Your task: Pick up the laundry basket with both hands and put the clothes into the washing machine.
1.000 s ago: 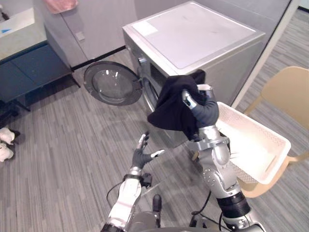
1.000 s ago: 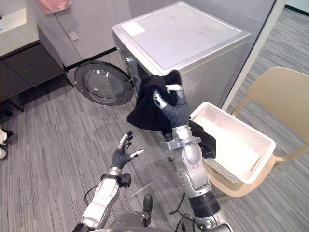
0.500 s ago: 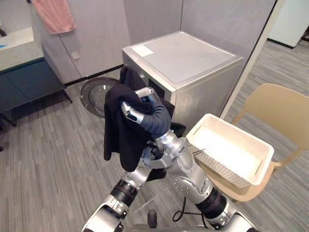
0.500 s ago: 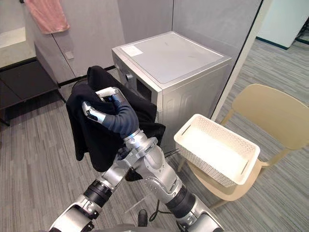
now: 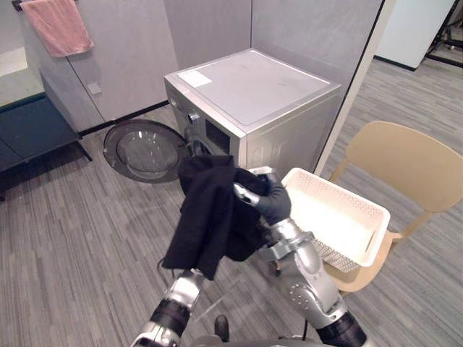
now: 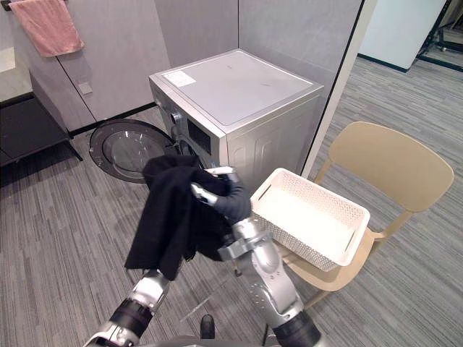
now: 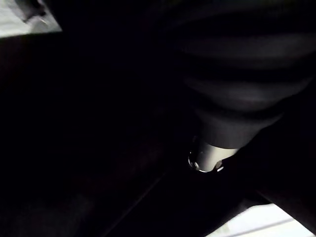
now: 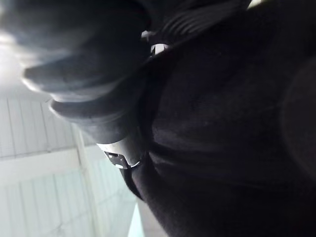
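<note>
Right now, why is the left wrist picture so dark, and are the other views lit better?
Left wrist view: the black garment hangs over the camera, blocking light. Right wrist view: the same garment darkens much of it, while the pale panelled ceiling shows bright. Eye views: evenly lit.

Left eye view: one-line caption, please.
Right hand passes a black garment to the left hand before the open washing machine; white basket sits on the tan chair.

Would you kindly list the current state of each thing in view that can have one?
washing machine door, open, swung wide.
black garment, held up, passing from the right hand to the left in front of the washing machine.
right hand, letting go of the black garment.
laundry basket, resting on the chair, no clothes visible inside.
pink towel, hanging up.
</note>
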Available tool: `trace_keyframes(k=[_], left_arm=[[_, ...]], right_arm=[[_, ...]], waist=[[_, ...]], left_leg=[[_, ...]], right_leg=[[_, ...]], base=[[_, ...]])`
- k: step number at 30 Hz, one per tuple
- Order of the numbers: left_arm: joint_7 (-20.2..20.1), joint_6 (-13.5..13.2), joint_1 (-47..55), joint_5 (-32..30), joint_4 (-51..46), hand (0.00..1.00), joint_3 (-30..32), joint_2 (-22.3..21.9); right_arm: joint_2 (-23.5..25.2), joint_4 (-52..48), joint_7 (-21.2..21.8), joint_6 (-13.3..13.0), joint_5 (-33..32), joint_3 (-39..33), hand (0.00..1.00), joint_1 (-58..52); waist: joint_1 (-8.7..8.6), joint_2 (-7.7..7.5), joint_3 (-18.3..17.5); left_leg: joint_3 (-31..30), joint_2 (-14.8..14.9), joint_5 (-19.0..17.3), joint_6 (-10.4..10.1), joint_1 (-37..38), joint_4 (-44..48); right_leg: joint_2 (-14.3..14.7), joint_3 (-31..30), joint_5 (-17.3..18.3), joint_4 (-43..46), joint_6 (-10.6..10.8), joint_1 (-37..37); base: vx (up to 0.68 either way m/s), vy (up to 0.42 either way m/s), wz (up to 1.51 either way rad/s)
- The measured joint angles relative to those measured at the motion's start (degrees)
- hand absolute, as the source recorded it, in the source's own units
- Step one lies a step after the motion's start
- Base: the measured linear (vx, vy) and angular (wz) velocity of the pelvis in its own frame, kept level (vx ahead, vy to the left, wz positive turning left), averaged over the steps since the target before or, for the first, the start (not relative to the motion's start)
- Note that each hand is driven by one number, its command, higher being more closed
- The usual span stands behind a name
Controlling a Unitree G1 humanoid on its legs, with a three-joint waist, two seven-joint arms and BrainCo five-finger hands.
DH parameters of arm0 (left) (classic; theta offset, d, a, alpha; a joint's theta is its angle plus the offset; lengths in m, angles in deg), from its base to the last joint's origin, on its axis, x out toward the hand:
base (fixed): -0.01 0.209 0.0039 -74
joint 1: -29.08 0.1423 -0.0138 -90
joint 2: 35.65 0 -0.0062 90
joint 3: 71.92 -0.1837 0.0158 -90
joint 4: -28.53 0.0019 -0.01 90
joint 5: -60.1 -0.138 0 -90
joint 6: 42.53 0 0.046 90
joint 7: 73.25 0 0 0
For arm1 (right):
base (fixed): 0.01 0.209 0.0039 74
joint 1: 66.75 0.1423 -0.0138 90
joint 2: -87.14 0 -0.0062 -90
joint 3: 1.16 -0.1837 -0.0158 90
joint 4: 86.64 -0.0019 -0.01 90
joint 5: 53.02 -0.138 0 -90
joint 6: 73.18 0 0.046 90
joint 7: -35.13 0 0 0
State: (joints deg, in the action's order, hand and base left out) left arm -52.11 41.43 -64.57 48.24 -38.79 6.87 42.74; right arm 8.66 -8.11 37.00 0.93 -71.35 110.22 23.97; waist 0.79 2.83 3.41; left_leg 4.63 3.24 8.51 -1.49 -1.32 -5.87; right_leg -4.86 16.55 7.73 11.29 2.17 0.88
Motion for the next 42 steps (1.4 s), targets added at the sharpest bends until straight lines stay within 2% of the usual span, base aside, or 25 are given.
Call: trace_keyframes(k=[2,6,9,15,16,20,22,23,24,25,26,27,28,30,32,33,34,35,36,37,38,39,40,41,42], left_arm=[[-0.1,-0.3,2.8,0.1,0.3,1.00,1.9,0.4],[-3.5,-1.0,8.9,0.2,5.8,1.00,6.6,1.1],[-5.3,-0.9,11.1,1.3,9.5,1.00,8.5,1.6],[-8.7,-0.6,15.5,6.7,19.8,1.00,12.1,2.0],[-8.7,-0.6,15.6,6.7,20.1,1.00,12.1,2.1],[-10.1,-0.6,16.1,7.3,22.0,1.00,12.0,1.6],[-10.3,-0.6,16.0,7.7,22.0,1.00,12.1,1.0],[-10.9,-0.6,15.8,7.8,22.0,1.00,12.0,0.4],[-11.2,-0.6,15.8,7.8,22.0,1.00,12.0,-0.1],[-11.2,-0.6,16.0,7.8,22.1,1.00,12.0,-0.3],[-11.1,-0.5,15.3,7.8,22.6,1.00,12.4,-0.2],[-11.1,-0.6,15.1,7.8,22.6,1.00,13.0,-0.2],[-11.1,-0.7,14.8,7.9,22.6,1.00,14.3,-0.1],[-11.1,-0.7,14.2,7.9,22.7,1.00,14.9,0.7],[-11.1,-0.8,13.8,8.5,22.7,1.00,16.0,0.6],[-11.1,-0.8,13.9,8.6,22.7,1.00,16.1,0.5],[-11.1,-0.7,14.0,8.9,22.8,1.00,16.1,0.3],[-11.1,-0.6,14.5,8.9,22.7,1.00,15.8,0.3],[-11.1,-0.5,14.5,8.9,22.5,1.00,15.5,0.4],[-11.1,-0.4,13.7,8.9,22.3,1.00,15.2,0.9],[-11.0,-0.4,13.2,8.9,22.3,1.00,15.2,1.3],[-11.0,-0.4,12.4,8.9,22.2,1.00,15.1,1.9],[-11.0,-0.4,12.0,8.9,22.2,1.00,15.1,2.2],[-11.1,-0.4,11.4,8.9,22.3,1.00,14.7,2.2],[-11.1,-0.3,10.3,8.9,22.4,1.00,13.9,2.5]], right_arm=[[-1.2,1.4,-0.7,0.0,3.2,-3.2,0.00,-2.2],[-5.0,3.7,-3.0,0.0,16.3,-9.6,0.00,-8.3],[-6.3,9.4,-3.1,0.2,21.2,-11.3,0.00,-9.8],[-7.8,35.6,-2.9,3.7,31.2,-12.2,0.00,-10.1],[-7.8,36.2,-2.9,3.8,31.4,-12.3,0.00,-10.1],[-7.5,52.2,-4.9,6.4,34.3,-17.6,0.00,-8.5],[-7.1,57.1,-6.6,7.9,34.8,-20.8,0.00,-7.3],[-6.5,59.7,-7.4,8.4,34.7,-21.9,0.00,-6.2],[-6.7,61.1,-8.1,9.1,34.7,-22.9,0.00,-5.6],[-7.0,61.8,-8.4,9.4,34.7,-23.5,0.00,-5.5],[-7.0,63.4,-8.7,10.1,34.6,-23.9,0.00,-4.6],[-6.9,64.0,-9.0,10.2,34.5,-23.9,0.00,-4.4],[-5.6,64.1,-9.5,10.1,34.4,-23.9,0.00,-2.8],[-4.0,64.2,-9.5,10.1,34.2,-24.5,0.00,-0.8],[-3.1,64.1,-9.6,10.2,33.5,-26.0,0.00,0.7],[-3.2,64.1,-9.7,10.3,33.3,-26.2,0.00,0.7],[-3.5,64.2,-9.7,10.4,32.7,-26.4,0.00,0.7],[-3.7,64.0,-9.7,11.0,32.3,-26.5,0.00,0.3],[-3.8,63.9,-9.8,11.3,31.8,-26.5,0.00,-0.1],[-3.4,64.0,-9.7,11.5,31.1,-26.5,0.00,-0.5],[-2.9,64.0,-9.7,11.5,30.2,-26.5,0.00,-0.8],[-2.5,62.8,-9.7,11.4,29.0,-26.8,0.00,-0.7],[-2.7,62.2,-9.9,11.3,28.8,-26.7,0.00,-0.6],[-3.0,61.9,-10.3,11.3,28.5,-26.5,0.00,-0.5],[-3.4,61.8,-10.6,11.3,28.3,-26.3,0.00,-0.4]], waist=[[0.01,-0.15,-0.1],[0.12,-0.56,-0.4],[0.08,-0.72,-0.5],[0.58,-0.12,0.0],[0.61,-0.03,0.0],[0.79,1.45,1.8],[0.46,1.10,2.2],[0.17,0.62,2.7],[-0.12,0.78,2.8],[-0.19,1.22,2.8],[-0.19,0.35,3.7],[0.13,0.44,3.8],[0.13,-0.77,4.9],[0.17,-1.77,6.0],[0.60,-2.28,7.0],[0.71,-2.11,7.1],[0.46,-1.97,7.5],[-0.14,-1.74,7.4],[-1.20,-0.82,7.8],[-2.20,-0.30,8.5],[-2.88,-0.36,9.5],[-3.02,-0.88,10.4],[-3.08,-0.67,11.2],[-3.18,-1.28,11.7],[-3.31,-1.17,12.4]], left_leg=[[-0.1,0.0,0.0,-0.1,0.2,0.0],[-0.8,0.0,-0.4,-0.6,0.1,0.0],[-1.3,0.2,-0.7,-1.0,0.1,0.0],[-4.0,0.1,-1.4,-1.7,-3.5,0.0],[-4.2,0.0,-1.4,-1.7,-3.7,0.0],[-7.3,-2.4,-1.3,-1.9,-5.9,0.0],[-1.9,-2.4,-3.9,-2.6,-7.3,0.0],[6.5,-1.9,-5.1,-0.2,-7.4,0.8],[15.8,-0.7,-5.3,0.8,-7.7,3.3],[20.2,0.6,-4.1,2.6,-7.6,5.4],[21.6,0.4,-2.6,3.5,-7.8,6.9],[21.4,0.0,-2.6,3.5,-7.8,7.4],[19.9,-0.8,-3.7,3.8,-8.1,8.0],[18.9,-1.5,-5.4,3.9,-8.3,8.8],[18.9,-2.3,-11.7,4.0,-9.4,14.9],[18.7,-2.3,-13.6,4.3,-9.7,16.5],[18.7,-2.5,-15.6,4.7,-9.7,18.5],[17.9,-3.7,-17.0,5.4,-8.5,18.9],[16.3,-4.2,-18.1,5.7,-6.9,18.8],[14.6,-4.1,-18.8,5.8,-5.7,18.7],[13.2,-3.8,-19.0,5.9,-4.3,18.0],[12.6,-3.8,-19.2,5.6,-1.9,16.2],[12.3,-3.7,-19.4,4.8,-0.4,15.6],[12.0,-3.6,-19.9,4.4,0.9,15.5],[11.4,-3.7,-20.3,3.9,2.5,15.1]], right_leg=[[0.1,0.1,-0.2,-0.6,0.2,-0.6],[0.2,0.6,-0.2,-1.1,0.2,-1.0],[0.5,1.0,-0.1,-1.6,0.3,-1.4],[0.7,3.5,0.3,-2.3,0.0,0.0],[0.7,3.7,0.3,-2.2,0.0,0.1],[-2.4,10.6,2.8,1.6,1.3,0.4],[-4.0,14.8,3.0,1.3,1.5,0.0],[-5.9,17.0,3.0,1.7,1.7,-0.2],[-7.2,19.5,3.6,2.7,2.5,-0.8],[-7.4,20.6,4.2,3.5,3.3,-1.2],[-8.7,21.8,4.9,4.4,4.1,-2.1],[-9.0,22.1,4.8,4.3,4.2,-2.6],[-9.1,22.9,4.7,2.7,4.5,-3.6],[-9.4,23.9,4.6,1.4,5.6,-5.0],[-11.4,24.5,5.1,2.3,7.3,-6.7],[-12.2,24.3,5.4,4.2,7.9,-6.5],[-14.4,23.9,5.6,9.0,8.0,-5.8],[-18.3,21.2,5.2,19.7,3.9,-2.5],[-20.0,13.8,2.6,30.9,-2.7,3.0],[-17.7,7.3,4.5,36.1,-0.4,6.4],[-14.9,4.2,6.7,38.5,1.2,8.9],[-12.1,3.0,8.5,38.3,0.5,12.9],[-10.1,3.9,9.3,36.0,0.6,15.8],[-8.6,4.8,9.5,32.8,0.6,17.9],[-6.9,6.2,9.0,26.5,0.8,20.6]], base=[[0.04,-0.001,0.05],[0.02,0.002,0.07],[0.01,-0.008,0.08],[0.00,-0.015,0.21],[0.05,-0.006,0.41],[0.07,0.002,0.82],[0.13,0.031,1.13],[0.19,0.062,1.09],[0.22,0.080,1.08],[0.25,0.063,1.05],[0.19,0.042,0.69],[0.19,0.040,0.67],[0.12,0.029,0.42],[0.12,0.045,0.35],[0.14,0.089,0.13],[0.12,0.087,0.02],[0.20,0.152,0.07],[0.24,0.212,0.30],[0.33,0.241,0.50],[0.29,0.160,0.65],[0.35,0.101,0.55],[0.30,0.049,0.35],[0.38,0.050,0.19],[0.35,0.008,0.28],[0.37,-0.008,0.40]])
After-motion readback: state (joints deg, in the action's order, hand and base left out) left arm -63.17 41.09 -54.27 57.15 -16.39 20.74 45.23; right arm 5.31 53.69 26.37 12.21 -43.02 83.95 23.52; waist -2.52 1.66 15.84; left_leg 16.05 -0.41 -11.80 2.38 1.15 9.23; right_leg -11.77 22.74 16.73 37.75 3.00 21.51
